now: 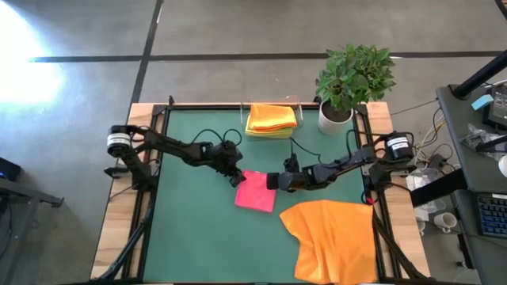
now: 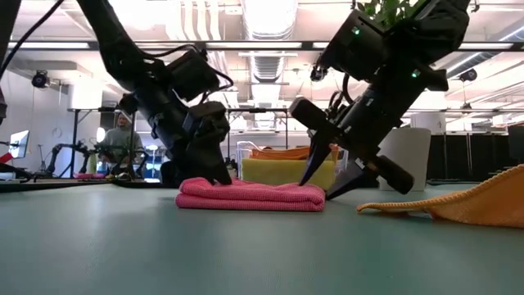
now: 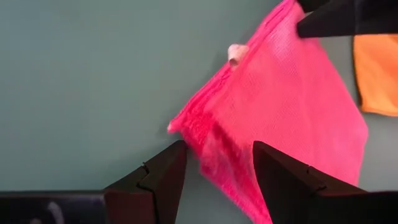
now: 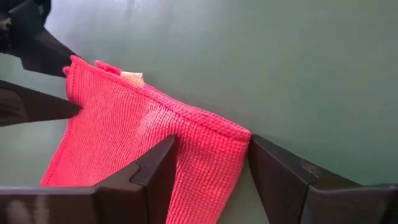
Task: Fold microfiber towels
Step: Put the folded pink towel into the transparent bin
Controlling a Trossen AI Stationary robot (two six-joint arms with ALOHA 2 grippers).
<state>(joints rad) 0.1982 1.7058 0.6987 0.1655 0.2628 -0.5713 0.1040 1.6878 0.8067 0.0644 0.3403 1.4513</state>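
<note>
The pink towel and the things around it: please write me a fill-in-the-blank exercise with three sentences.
1. The folded pink towel lies between the left gripper and the ____ gripper.
2. The unfolded towel at the mat's near right is ____ in colour.
3. The potted plant stands in a ____ pot.

Missing words: right; orange; white

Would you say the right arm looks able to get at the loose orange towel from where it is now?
Probably yes. The right pincer is open at the pink towel's corner, holding nothing, and the orange towel lies spread just beside that arm with nothing on it or in between.
</note>
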